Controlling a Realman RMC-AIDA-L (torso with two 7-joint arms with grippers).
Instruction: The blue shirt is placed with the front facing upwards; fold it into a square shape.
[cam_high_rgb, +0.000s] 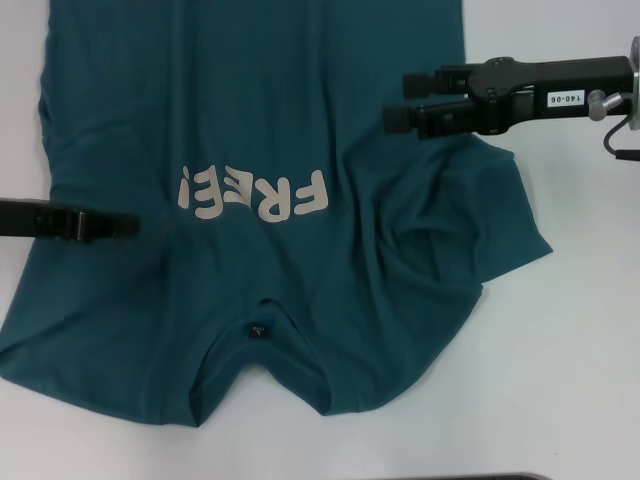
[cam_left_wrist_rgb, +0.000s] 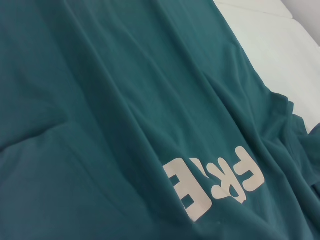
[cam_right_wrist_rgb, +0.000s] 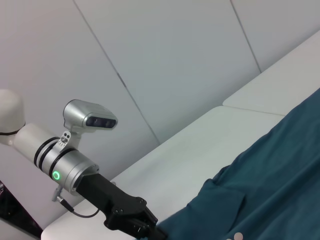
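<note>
Though upside down, "FREE!" print (cam_high_rgb: 253, 196) on blue shirt (cam_high_rgb: 300, 90).

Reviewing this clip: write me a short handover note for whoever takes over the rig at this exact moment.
Left gripper: low over the shirt's left edge, beside the print; whether it grips cloth cannot be told.
Right gripper: at the shirt's right edge, above the rumpled sleeve; fingers look open, holding nothing.
The blue shirt lies front up on the white table, "FREE!" print showing, collar and neck label nearest the robot.
Done: right sleeve bunched inward, no clean fold.
Left: fold both sides in, then fold lengthwise into a square.
</note>
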